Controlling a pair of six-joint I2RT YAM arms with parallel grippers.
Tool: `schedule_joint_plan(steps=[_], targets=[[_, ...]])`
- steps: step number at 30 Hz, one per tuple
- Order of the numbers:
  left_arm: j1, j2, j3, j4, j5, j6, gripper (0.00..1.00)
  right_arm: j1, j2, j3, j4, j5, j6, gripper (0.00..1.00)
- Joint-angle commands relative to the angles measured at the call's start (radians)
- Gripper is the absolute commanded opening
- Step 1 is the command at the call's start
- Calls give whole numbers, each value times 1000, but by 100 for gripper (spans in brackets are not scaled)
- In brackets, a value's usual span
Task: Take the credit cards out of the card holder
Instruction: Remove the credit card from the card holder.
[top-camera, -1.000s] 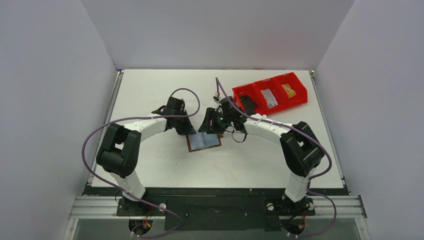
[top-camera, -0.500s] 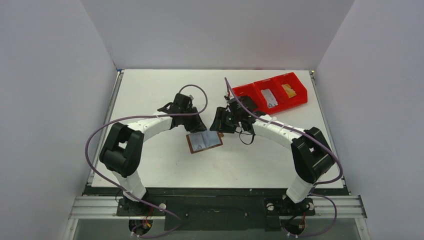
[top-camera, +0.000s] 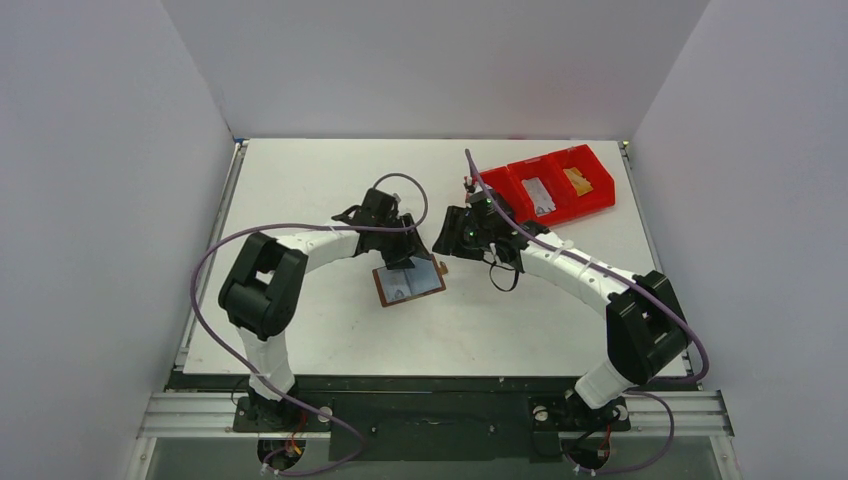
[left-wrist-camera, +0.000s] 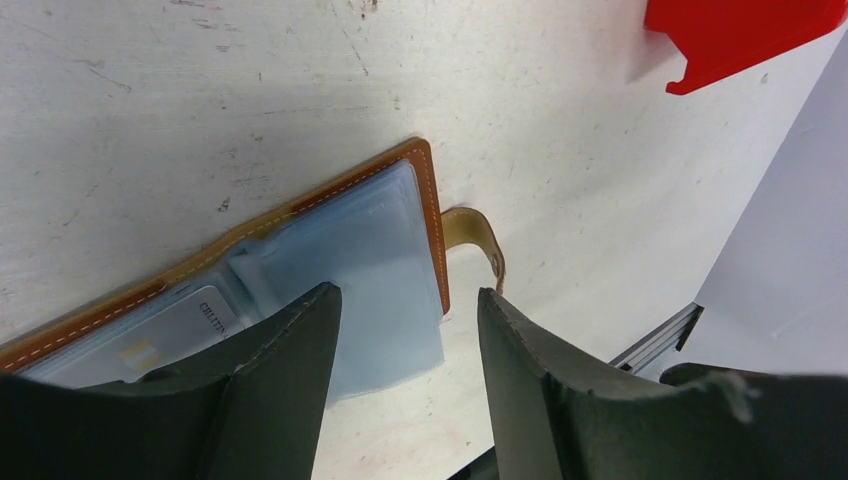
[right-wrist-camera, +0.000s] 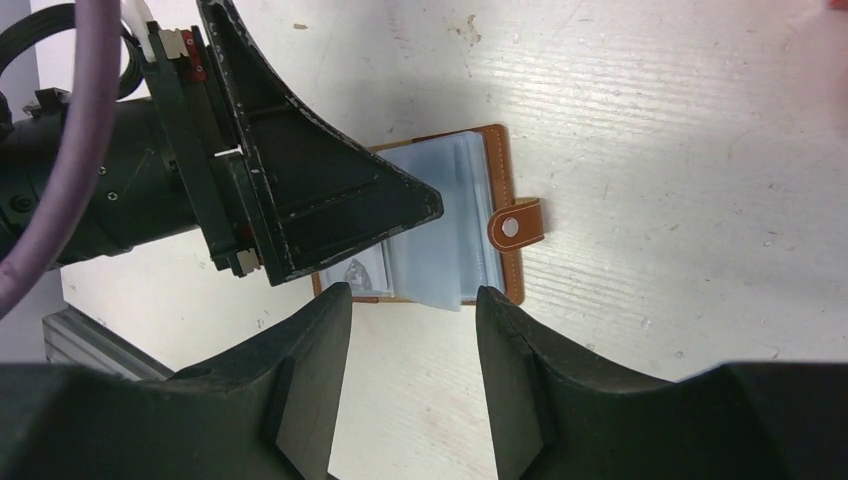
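The brown card holder (top-camera: 410, 283) lies open on the white table, its pale blue pockets (left-wrist-camera: 365, 260) facing up and its closing tab (right-wrist-camera: 515, 226) sticking out to one side. A pale card (left-wrist-camera: 175, 335) with printed text sits in one pocket. My left gripper (top-camera: 407, 252) hovers over the holder's far edge; in the left wrist view it is (left-wrist-camera: 405, 295) open with nothing between its fingers. My right gripper (top-camera: 452, 236) hangs just right of the holder, also (right-wrist-camera: 412, 292) open and empty, a little back from the holder's edge.
A red three-compartment bin (top-camera: 600, 199) stands at the back right; a grey card (top-camera: 541, 196) and a gold one (top-camera: 577, 180) lie in it. Its corner (left-wrist-camera: 740, 35) shows in the left wrist view. The grippers are close together above the holder.
My left gripper has opened and shifted right over the holder. My right gripper has drawn back to the right, off the holder. The holder has turned slightly.
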Motion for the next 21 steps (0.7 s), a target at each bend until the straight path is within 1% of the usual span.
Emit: schedule_joint_plan(steps=[1,7,12,16,21], targets=[[-12,20,64,58,31,5,53,-5,-34,-9,-7,37,-16,45],[-9,3,84,62,36,4,56,0,-16,3,-1,-3,-23,45],[16,-67,76,11,-28,19,56,17,15,22,7,-52,-26,44],[50,-140,30,-51,-81,43,56,43,51,53,10,-80,-32,44],[82,-239,-58,-84,-115,66,54,91,152,115,23,-133,-32,42]])
